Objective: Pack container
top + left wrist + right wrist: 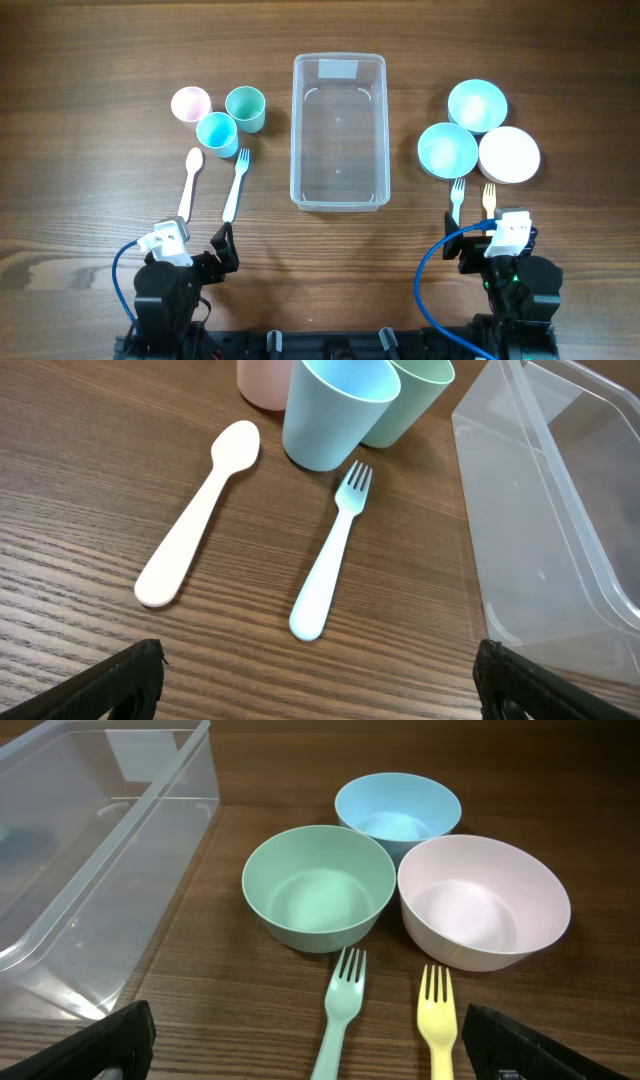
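1. Container (338, 130): clear rectangular tub, upright with its mouth up, at the centre of the counter (90, 60) between the two groups of ware. It holds nothing, so we judge packing not yet begun. Its middle place puts it near both arms.
2. Left group: pink cup (190, 103), green cup (245, 107) and blue cup (217, 133), upright in a tight cluster. A white spoon (189, 183) and a pale blue fork (236, 183) lie just below, handles toward the left arm. We take that as laid ready for a pick from that side.
3. Right group: blue bowl (477, 104), green bowl (447, 150) and pink bowl (509, 154) in a close triangle. A green fork (457, 196) and a yellow fork (489, 196) lie side by side, tines toward the bowls.
4. Left pincer (320, 685): fingers spread wide at the frame's edges, gripping nothing, low behind the cutlery handles.
5. Right pincer (308, 1050): likewise spread wide and empty, facing the two forks.
6. Views compared: only the overhead gives the whole layout, but there the wrist cameras cover part of each gripper. The left wrist view shows the pale blue fork's tines near the blue cup's foot, apart from it. The right wrist view shows the bowls empty, and the palest one pink where the overhead renders it near white.
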`<state>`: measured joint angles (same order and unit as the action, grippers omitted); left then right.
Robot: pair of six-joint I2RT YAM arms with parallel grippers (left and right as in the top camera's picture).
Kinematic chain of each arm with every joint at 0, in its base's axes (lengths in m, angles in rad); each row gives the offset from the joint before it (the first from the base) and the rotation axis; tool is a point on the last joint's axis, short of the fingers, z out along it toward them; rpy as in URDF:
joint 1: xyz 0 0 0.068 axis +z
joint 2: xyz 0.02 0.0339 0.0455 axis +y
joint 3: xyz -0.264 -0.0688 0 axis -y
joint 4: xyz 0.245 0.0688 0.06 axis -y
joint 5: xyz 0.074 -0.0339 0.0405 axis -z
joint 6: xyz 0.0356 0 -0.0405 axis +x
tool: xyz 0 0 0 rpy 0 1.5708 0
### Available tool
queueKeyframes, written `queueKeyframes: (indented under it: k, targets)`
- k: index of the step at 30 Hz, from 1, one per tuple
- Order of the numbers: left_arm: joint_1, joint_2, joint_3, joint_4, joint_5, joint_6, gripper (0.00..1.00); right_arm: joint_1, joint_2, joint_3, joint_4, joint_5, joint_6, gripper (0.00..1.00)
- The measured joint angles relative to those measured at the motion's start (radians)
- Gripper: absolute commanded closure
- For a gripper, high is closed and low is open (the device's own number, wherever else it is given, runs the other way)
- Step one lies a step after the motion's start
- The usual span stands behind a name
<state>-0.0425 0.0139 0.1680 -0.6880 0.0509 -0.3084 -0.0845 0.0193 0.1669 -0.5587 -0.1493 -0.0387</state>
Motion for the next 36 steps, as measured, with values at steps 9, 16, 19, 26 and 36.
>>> queueKeyframes:
  k: [9, 16, 19, 26, 36]
  targets:
    - [0.000, 0.000, 0.000, 0.000, 0.000, 0.000, 0.00, 0.000, 0.000, 0.000, 0.000, 0.000, 0.000, 0.00]
    - [0.000, 0.000, 0.000, 0.000, 0.000, 0.000, 0.00, 0.000, 0.000, 0.000, 0.000, 0.000, 0.000, 0.00]
    - [0.000, 0.000, 0.000, 0.000, 0.000, 0.000, 0.00, 0.000, 0.000, 0.000, 0.000, 0.000, 0.000, 0.00]
    - [0.000, 0.000, 0.000, 0.000, -0.002, 0.000, 0.00, 0.000, 0.000, 0.000, 0.000, 0.000, 0.000, 0.00]
    - [0.000, 0.000, -0.003, 0.178, -0.081, -0.066, 0.00, 0.000, 0.000, -0.002, 0.073, -0.196, 0.387, 0.00]
